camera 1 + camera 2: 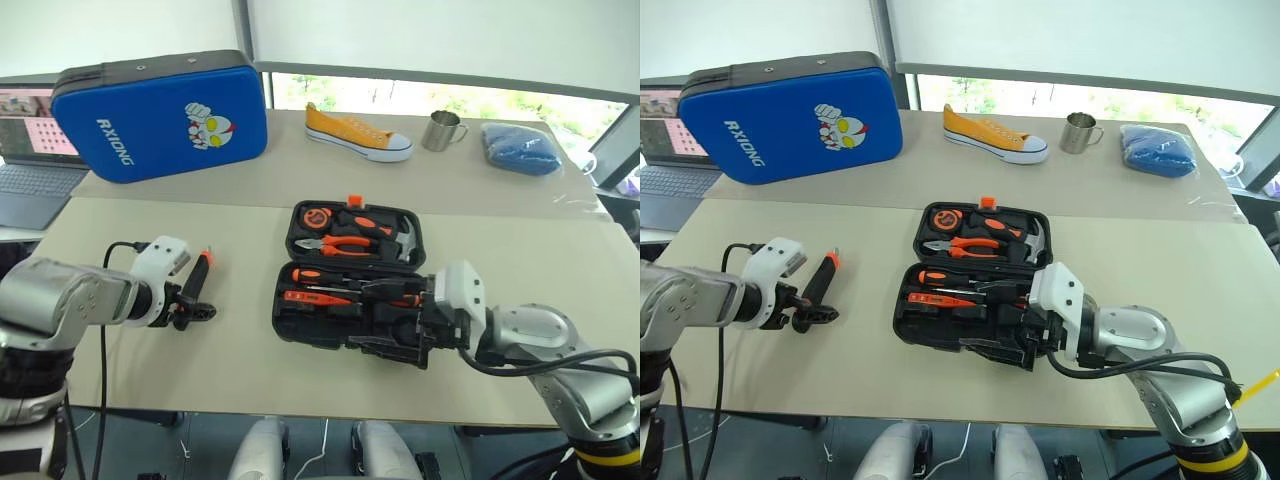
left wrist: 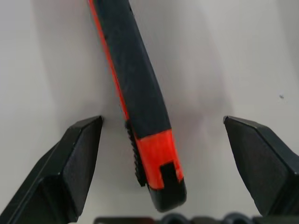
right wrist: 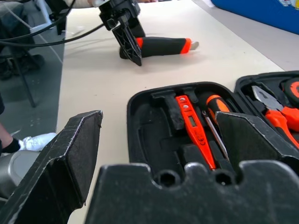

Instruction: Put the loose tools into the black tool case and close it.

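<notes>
The black tool case (image 1: 300, 325) lies open mid-table, with pliers (image 1: 345, 243) and a hammer in its far half. An orange tester screwdriver (image 3: 191, 122) and an orange-and-black screwdriver (image 3: 216, 103) sit in the near half's slots. To the case's left an orange-black utility knife (image 1: 203, 272) lies loose on the table. My left gripper (image 1: 193, 308) is open, its fingers (image 2: 79, 158) straddling the knife's near end (image 2: 140, 93) without touching it. My right gripper (image 1: 395, 345) is open and empty at the case's near right corner, pointing left across it.
A large blue cartoon-printed case (image 1: 160, 120) stands at the back left, beside a laptop (image 1: 30, 185). A yellow shoe (image 1: 355, 133), a metal mug (image 1: 441, 130) and a blue cloth (image 1: 520, 148) lie along the far table. Bare tabletop lies between the knife and the case.
</notes>
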You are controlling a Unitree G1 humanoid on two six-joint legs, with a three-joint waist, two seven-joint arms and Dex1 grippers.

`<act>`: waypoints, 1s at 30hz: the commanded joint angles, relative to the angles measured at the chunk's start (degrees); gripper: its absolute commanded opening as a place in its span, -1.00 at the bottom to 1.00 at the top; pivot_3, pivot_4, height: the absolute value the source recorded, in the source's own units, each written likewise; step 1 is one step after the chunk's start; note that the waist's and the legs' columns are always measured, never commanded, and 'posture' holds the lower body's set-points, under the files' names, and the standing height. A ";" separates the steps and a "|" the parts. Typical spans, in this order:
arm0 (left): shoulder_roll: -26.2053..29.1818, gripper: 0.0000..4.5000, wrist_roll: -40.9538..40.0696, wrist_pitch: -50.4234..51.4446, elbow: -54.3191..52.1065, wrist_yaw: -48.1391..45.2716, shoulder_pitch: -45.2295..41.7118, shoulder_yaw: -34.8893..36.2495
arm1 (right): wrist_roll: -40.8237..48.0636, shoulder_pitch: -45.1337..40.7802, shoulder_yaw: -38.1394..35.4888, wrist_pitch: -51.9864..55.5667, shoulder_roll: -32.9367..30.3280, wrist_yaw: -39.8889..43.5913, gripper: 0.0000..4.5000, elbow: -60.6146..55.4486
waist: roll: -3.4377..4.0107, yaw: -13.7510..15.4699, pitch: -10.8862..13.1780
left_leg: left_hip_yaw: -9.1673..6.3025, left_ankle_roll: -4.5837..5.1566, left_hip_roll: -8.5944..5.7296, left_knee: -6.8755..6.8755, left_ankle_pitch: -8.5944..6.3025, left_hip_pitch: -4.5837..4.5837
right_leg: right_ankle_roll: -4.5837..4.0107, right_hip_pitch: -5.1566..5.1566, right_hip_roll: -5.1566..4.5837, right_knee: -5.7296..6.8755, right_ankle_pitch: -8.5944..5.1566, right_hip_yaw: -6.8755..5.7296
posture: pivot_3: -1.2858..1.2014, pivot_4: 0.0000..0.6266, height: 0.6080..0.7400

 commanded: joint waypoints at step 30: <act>8.95 -0.79 3.55 -26.94 -0.07 -18.63 -0.57 -2.98 | 0.16 1.68 -2.70 -1.67 -3.27 1.41 1.00 -3.12 | -0.02 -0.60 0.02 | 0.02 -0.01 0.03 -0.02 0.01 -0.04 | -0.01 -0.07 0.03 0.00 0.00 0.01 | 0.03 -0.52 1.00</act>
